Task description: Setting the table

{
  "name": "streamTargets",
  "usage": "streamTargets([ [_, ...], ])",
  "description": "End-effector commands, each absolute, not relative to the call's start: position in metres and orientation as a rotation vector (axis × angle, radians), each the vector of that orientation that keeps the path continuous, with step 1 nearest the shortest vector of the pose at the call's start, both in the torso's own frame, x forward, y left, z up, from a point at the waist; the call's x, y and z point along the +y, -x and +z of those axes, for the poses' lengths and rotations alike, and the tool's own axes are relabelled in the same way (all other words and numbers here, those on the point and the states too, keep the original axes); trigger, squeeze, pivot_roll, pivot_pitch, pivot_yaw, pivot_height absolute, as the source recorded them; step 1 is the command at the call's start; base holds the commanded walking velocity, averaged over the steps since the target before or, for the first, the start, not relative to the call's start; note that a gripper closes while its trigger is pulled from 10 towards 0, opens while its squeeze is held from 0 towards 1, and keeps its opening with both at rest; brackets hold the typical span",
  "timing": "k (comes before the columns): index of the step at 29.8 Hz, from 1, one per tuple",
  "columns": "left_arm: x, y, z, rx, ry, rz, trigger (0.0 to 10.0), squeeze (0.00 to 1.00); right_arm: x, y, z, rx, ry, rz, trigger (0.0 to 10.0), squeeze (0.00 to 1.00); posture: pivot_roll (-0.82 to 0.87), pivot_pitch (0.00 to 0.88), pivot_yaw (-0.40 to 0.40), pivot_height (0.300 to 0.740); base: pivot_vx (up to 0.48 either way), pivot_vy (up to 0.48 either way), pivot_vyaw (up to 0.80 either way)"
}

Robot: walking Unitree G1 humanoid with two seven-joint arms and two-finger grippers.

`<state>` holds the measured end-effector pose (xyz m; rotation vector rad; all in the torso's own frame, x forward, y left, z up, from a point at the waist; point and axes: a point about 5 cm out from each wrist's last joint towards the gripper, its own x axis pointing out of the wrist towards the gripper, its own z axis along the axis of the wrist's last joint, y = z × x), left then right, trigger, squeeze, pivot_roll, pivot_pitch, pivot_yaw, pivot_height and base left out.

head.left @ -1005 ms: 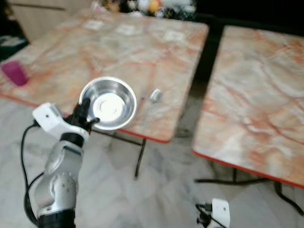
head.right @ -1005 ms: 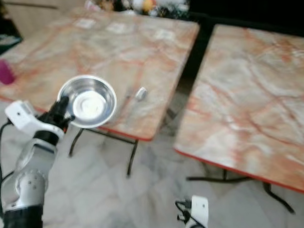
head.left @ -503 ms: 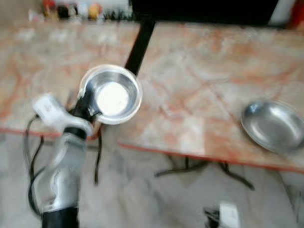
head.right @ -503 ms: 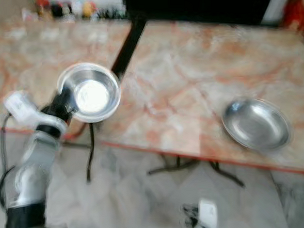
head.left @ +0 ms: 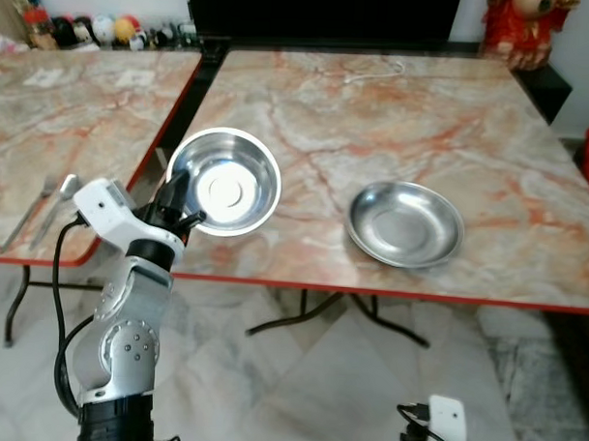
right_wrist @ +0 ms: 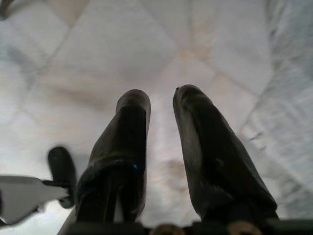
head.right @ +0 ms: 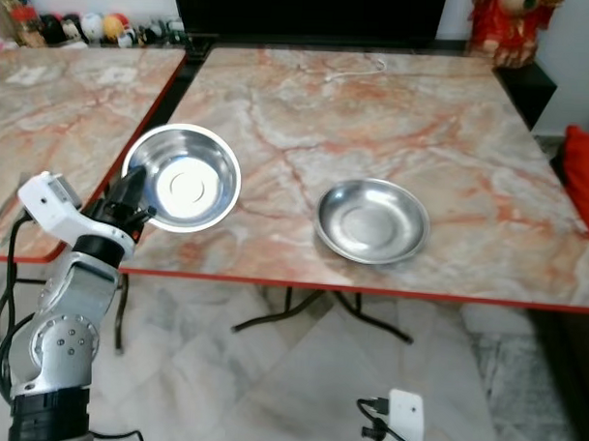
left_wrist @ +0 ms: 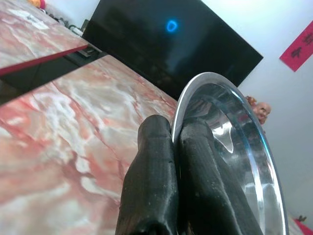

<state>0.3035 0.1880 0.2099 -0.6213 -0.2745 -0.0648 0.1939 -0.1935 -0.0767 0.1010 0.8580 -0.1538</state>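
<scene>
Holding a shiny steel bowl (head.left: pixel 224 182) by its rim, the left gripper (head.left: pixel 175 209) is raised in front of the robot, over the near left corner of the marble table (head.left: pixel 405 118). Its two black fingers (left_wrist: pixel 151 181) are squeezed tight on the edge of the bowl, one on each side of the thin rim. The bowl is tipped up, so its round inside faces the head camera, and a bright spot of light shines in the middle.

A steel plate (head.left: pixel 405 222) lies flat on the same table, to the right of the bowl and near the front edge. The bowl and the plate are apart and do not touch.

A second marble table (head.left: pixel 76 106) stands to the left, with a dark gap between the two tables. Both tables have a red edge. A fork (head.left: pixel 32 211) and a spoon (head.left: pixel 55 204) lie side by side near the front of that left table. Small toys (head.left: pixel 88 28) sit in a row at its far end. A red figure (head.left: pixel 522 25) stands past the far right corner of the right table.

The right gripper (right_wrist: pixel 161 117) hangs low over the pale tiled floor (right_wrist: pixel 98 44). Its two fingers are a little apart and hold nothing.
</scene>
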Motion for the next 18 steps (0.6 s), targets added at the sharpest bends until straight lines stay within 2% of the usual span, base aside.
streamTargets([
  [1, 0.195, -0.3, 0.2128, -0.291, 0.621, -0.046, 10.0, 0.0, -0.1845, -0.1899, -0.0802, 0.881, -0.128, -0.144, 10.0, 0.0, 0.03, 0.1, 0.025, 0.74, 0.0, -0.416, 0.0],
  [14, 0.1949, -0.2997, 0.2113, -0.284, 0.618, -0.046, 10.0, 0.0, -0.187, -0.1837, -0.083, 0.899, -0.129, -0.148, 10.0, 0.0, 0.03, 0.102, 0.024, 0.74, 0.0, -0.42, 0.0],
  [18, 0.195, -0.3005, 0.2095, -0.258, 0.585, -0.049, 10.0, 0.0, -0.188, -0.1835, -0.083, 0.901, -0.129, -0.149, 10.0, 0.0, 0.03, 0.104, 0.025, 0.74, 0.0, -0.131, 0.0],
])
